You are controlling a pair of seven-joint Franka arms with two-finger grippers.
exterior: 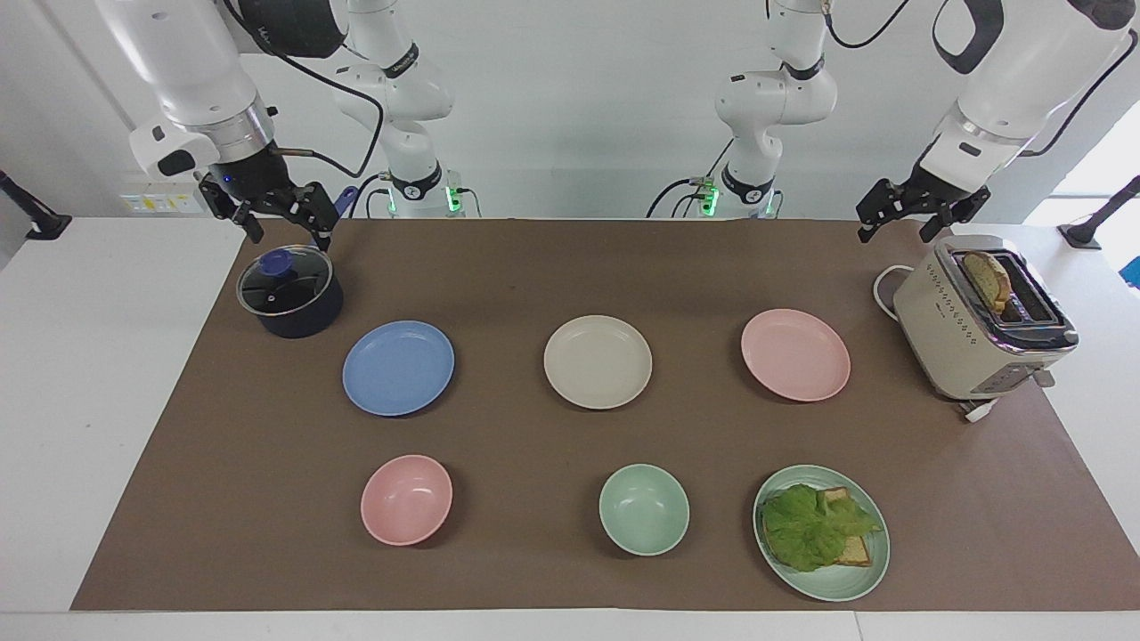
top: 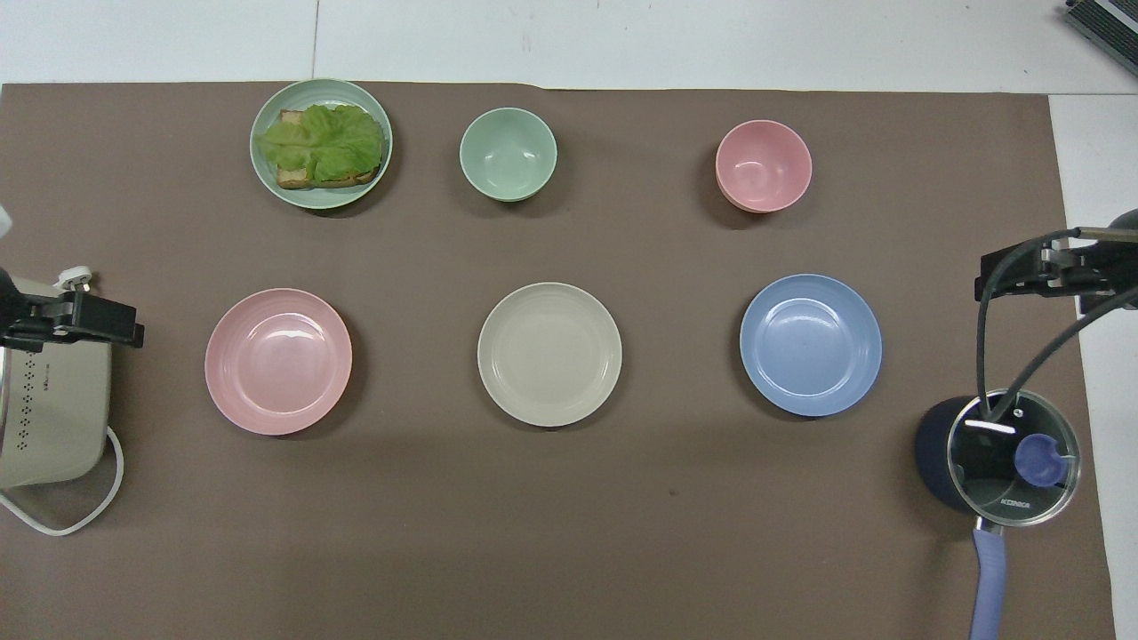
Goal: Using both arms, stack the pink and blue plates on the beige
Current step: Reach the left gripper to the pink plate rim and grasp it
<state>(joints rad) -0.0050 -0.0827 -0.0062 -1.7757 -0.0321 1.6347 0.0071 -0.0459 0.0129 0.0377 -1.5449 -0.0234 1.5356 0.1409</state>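
Facing view: three plates sit in a row on the brown mat point(exterior: 534, 267) covering the surface. Blue plate point(exterior: 398, 368) toward the right arm's end, beige plate point(exterior: 598, 361) in the middle, pink plate point(exterior: 795, 354) toward the left arm's end, all well apart, nothing stacked. Right hand point(exterior: 283, 223) up in the air over the lidded dark pot point(exterior: 289, 291), fingers spread, holding nothing. Left hand point(exterior: 908, 218) in the air just beside the toaster point(exterior: 980, 320), fingers spread, empty. Bread slice point(exterior: 989, 278) stands in a toaster slot. Farther from the robots: pink bowl point(exterior: 406, 499), green bowl point(exterior: 644, 509), green plate point(exterior: 855, 579) carrying lettuce point(exterior: 810, 525) on toast.

Overhead view: same row, pink plate point(top: 278, 361), beige plate point(top: 549, 354), blue plate point(top: 811, 344), flat on the mat point(top: 569, 498), none touching. Left hand point(top: 76, 318) shows at the frame edge over the toaster point(top: 49, 427), apart from the pink plate. Right hand point(top: 1040, 267) at the frame edge, over the mat to the right of the blue plate. Pot handle point(top: 989, 582) points toward the robots. Pink bowl point(top: 763, 166), green bowl point(top: 508, 154), green plate point(top: 267, 173) in the farther row.
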